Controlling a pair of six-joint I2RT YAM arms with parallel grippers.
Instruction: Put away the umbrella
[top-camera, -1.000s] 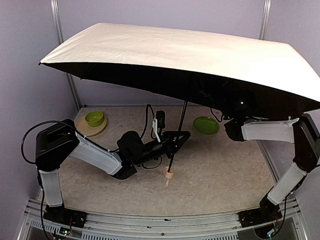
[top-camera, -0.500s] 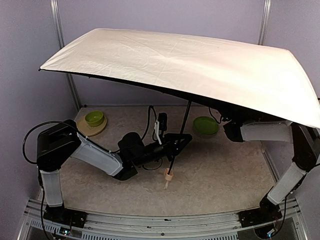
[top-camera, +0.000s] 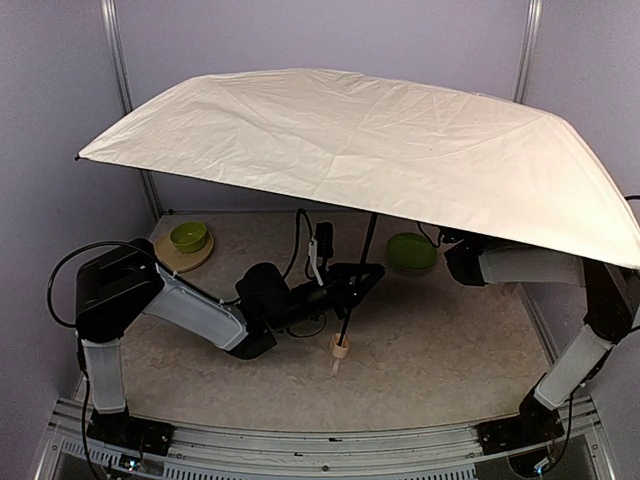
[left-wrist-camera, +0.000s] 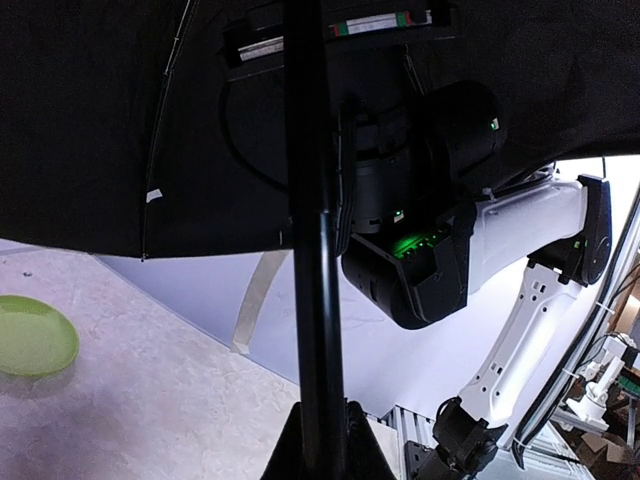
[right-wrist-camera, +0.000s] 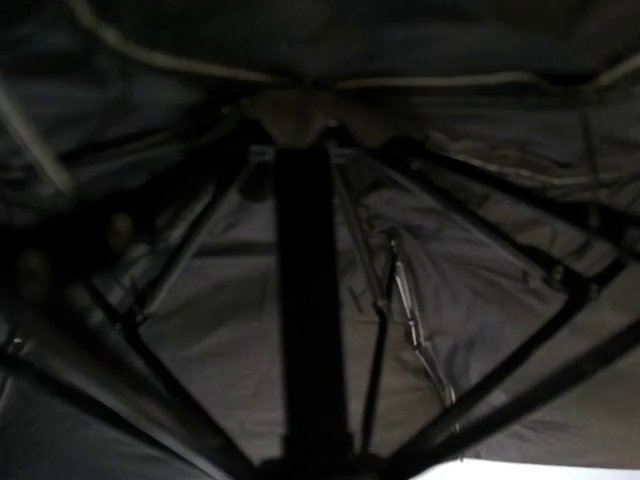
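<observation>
The umbrella (top-camera: 360, 140) stands partly open over the table (top-camera: 450, 340), its cream-beige canopy spread as a wide, gently domed sheet of smooth matte cloth, faintly creased along the panel seams and tilted so that the right edge hangs lower than the left. The underside is black; from the right wrist camera it appears as dark, slightly wrinkled fabric crossed by thin black metal ribs (right-wrist-camera: 470, 215) that fan out from a hub (right-wrist-camera: 310, 115) at the top of the shaft. The shaft (top-camera: 362, 255) is a thin, straight black rod that slants down from under the canopy to a small, rounded knob handle (top-camera: 339, 349) of pale wood, which sits at or just above the speckled beige tabletop. The left gripper (top-camera: 352, 284) is clamped around the shaft partway up, well above the handle, its black fingers pressed to either side of the rod. The right gripper (left-wrist-camera: 345, 190) is raised under the canopy, right beside the upper shaft; whether its jaws are closed on the rod cannot be told in the dark. On the far side of the table lie a glossy lime-green bowl (top-camera: 188, 236) on a round tan mat (top-camera: 186, 260), and a flat green plate (top-camera: 410, 250).
</observation>
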